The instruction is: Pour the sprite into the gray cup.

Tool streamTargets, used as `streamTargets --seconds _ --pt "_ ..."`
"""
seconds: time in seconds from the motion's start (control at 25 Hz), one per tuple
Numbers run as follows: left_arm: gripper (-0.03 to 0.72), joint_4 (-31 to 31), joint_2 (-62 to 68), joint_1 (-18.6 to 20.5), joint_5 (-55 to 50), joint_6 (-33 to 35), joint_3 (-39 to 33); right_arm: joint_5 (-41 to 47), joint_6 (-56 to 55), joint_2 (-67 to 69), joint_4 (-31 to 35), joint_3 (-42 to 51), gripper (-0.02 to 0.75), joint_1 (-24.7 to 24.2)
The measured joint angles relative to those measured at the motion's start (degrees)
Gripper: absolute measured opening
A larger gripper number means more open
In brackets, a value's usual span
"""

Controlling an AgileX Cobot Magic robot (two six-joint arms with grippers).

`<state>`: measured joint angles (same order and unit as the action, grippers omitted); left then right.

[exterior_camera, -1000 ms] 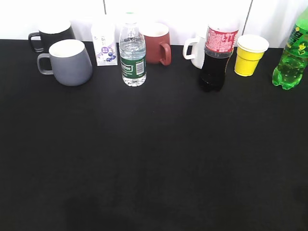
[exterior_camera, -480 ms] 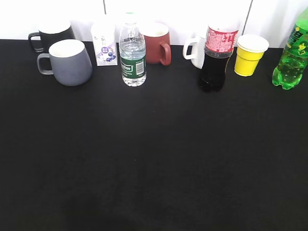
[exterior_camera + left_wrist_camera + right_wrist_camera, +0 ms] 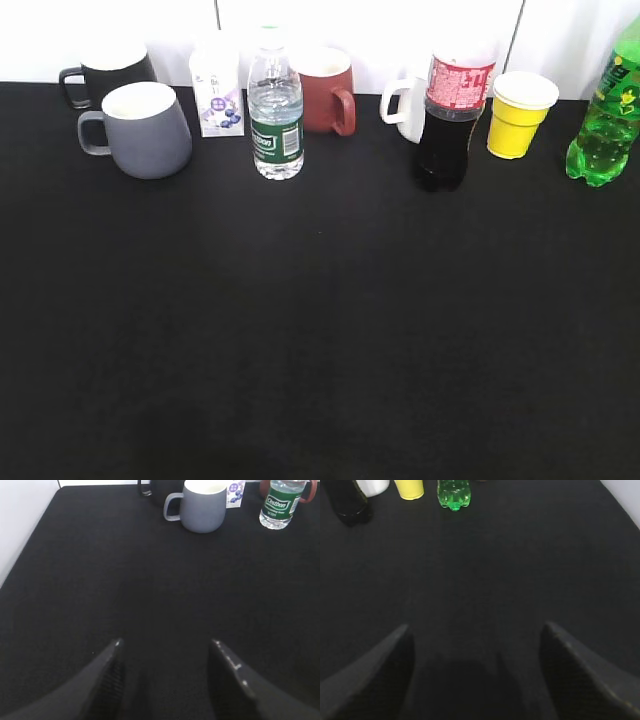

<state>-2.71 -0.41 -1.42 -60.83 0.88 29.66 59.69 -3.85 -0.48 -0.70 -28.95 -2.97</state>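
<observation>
The sprite [image 3: 606, 120], a bright green bottle with a green-yellow label, stands at the far right of the table's back row; its base shows in the right wrist view [image 3: 453, 493]. The gray cup [image 3: 145, 128], blue-gray with a white inside and its handle to the left, stands at the back left and also shows in the left wrist view [image 3: 201, 506]. My left gripper [image 3: 166, 642] is open and empty above the bare black table, well short of the cup. My right gripper [image 3: 476, 626] is open and empty, well short of the sprite. Neither gripper shows in the exterior view.
Along the back stand a black mug [image 3: 108, 70], a small milk carton [image 3: 217, 82], a clear water bottle [image 3: 275, 110], a brick-red mug [image 3: 325, 90], a white mug [image 3: 408, 105], a cola bottle [image 3: 450, 115] and a yellow cup [image 3: 520, 113]. The black table [image 3: 320, 330] fills the front.
</observation>
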Motion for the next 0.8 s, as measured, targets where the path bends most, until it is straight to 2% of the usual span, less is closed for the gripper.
streamTargets --seconds 0.16,0.36,0.8 --pt "0.366 0.0 0.0 0.0 0.0 0.0 0.0 0.0 0.0 0.0 0.0 0.0 0.593 0.5" --pt "0.242 0.0 0.0 0.0 0.0 -0.1 0.0 0.0 0.0 0.0 0.0 0.0 0.593 0.6" --pt "0.230 0.0 0.0 0.0 0.0 -0.1 0.0 0.0 0.0 0.0 0.0 0.0 0.593 0.6"
